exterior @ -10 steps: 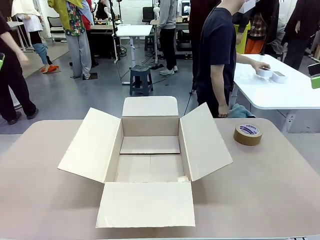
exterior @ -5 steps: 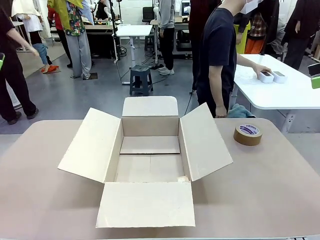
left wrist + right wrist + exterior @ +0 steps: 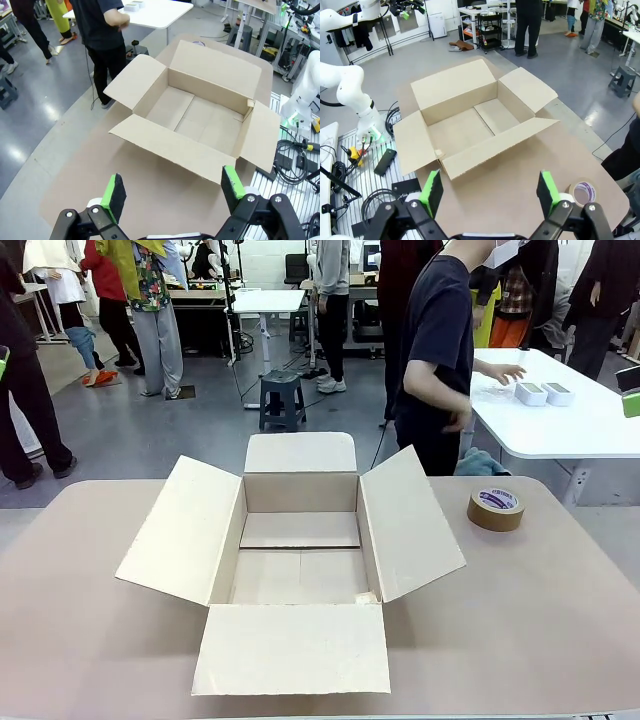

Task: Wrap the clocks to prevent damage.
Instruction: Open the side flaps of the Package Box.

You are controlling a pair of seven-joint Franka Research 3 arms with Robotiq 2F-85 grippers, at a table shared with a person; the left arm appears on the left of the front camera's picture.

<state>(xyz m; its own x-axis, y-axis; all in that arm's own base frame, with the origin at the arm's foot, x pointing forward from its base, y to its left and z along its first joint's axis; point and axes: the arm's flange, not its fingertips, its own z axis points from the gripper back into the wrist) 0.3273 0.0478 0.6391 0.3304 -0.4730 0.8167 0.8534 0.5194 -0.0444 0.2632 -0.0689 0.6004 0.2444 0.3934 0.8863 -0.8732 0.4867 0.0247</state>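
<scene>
Two small white clocks (image 3: 543, 393) lie side by side on a white side table (image 3: 570, 430) beyond my table, at the far right; they also show at the top of the left wrist view (image 3: 134, 6). A person in a dark T-shirt stands there, one hand (image 3: 500, 371) hovering just left of them. My left gripper (image 3: 173, 185) hangs open above the near left part of the brown table, nothing between its fingers. My right gripper (image 3: 489, 190) is open too, high above the table's right side.
An open cardboard box (image 3: 300, 492), flaps spread and nothing inside, takes up the middle of the brown table (image 3: 540, 620); it also shows in the wrist views (image 3: 215, 85) (image 3: 455, 95). A roll of brown tape (image 3: 496, 508) (image 3: 583, 192) lies at the far right.
The person set a white clock down beside the other one and drew the hand back off it. Box, tape and both arms have not moved.
</scene>
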